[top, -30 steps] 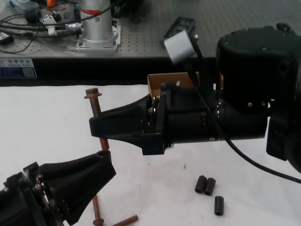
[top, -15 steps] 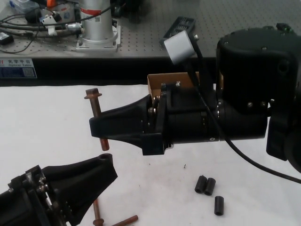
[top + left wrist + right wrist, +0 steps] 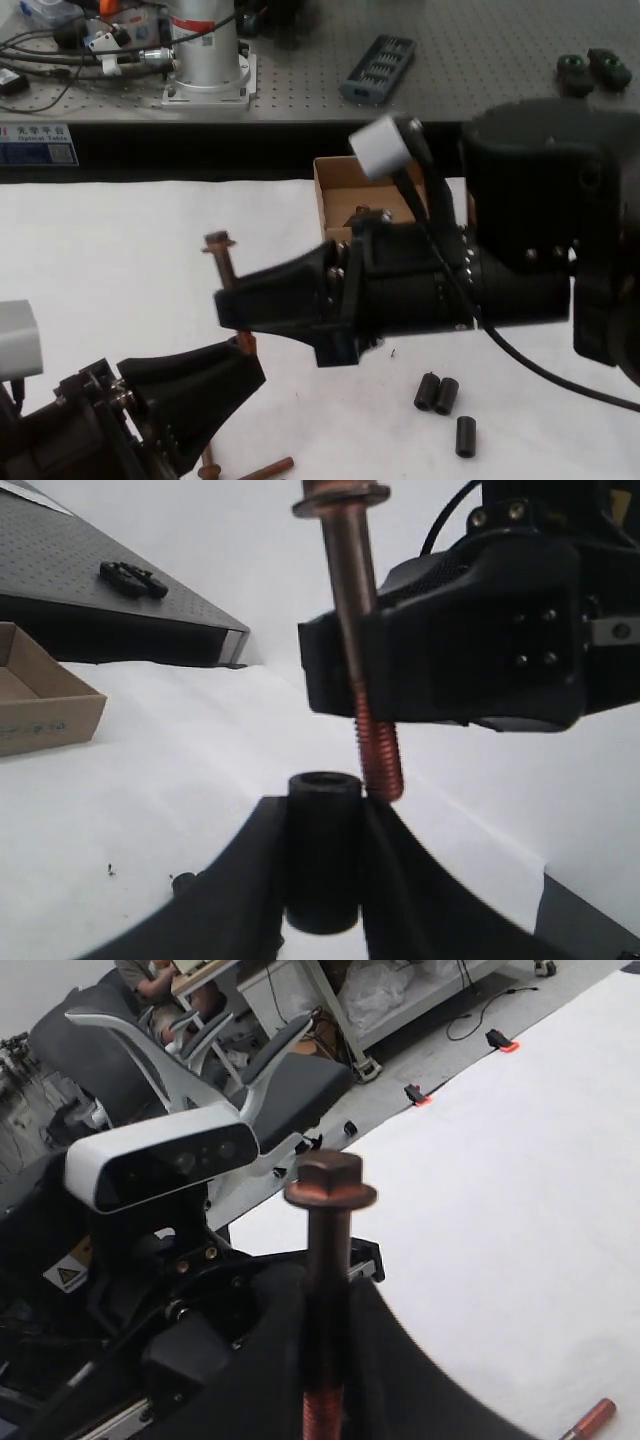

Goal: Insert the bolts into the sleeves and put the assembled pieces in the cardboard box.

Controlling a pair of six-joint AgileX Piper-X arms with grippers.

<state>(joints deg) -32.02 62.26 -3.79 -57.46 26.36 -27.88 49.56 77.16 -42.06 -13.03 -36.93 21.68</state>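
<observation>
Left wrist view: the sleeve point(image 3: 322, 875) is clamped upright, mouth up, in the left pincer point(image 3: 323, 822). The bolt point(image 3: 347, 630), likewise upright and head up, is held by the right pincer point(image 3: 335, 675). Its threaded tip is just beside the sleeve's mouth, not yet entered.

High view: the box point(image 3: 323, 186) stands well beyond the sleeve, and its contents cannot be told.

Right wrist view: the right pincer is closed on the bolt's shank, below the head.

High view looked forward and down over the worktop point(image 3: 100, 260) from behind the arms. Left wrist view sat close on the sleeve point(image 3: 322, 850); right wrist view close on the bolt point(image 3: 326, 1260), facing the left arm point(image 3: 200, 1330). All shared the bolt.
</observation>
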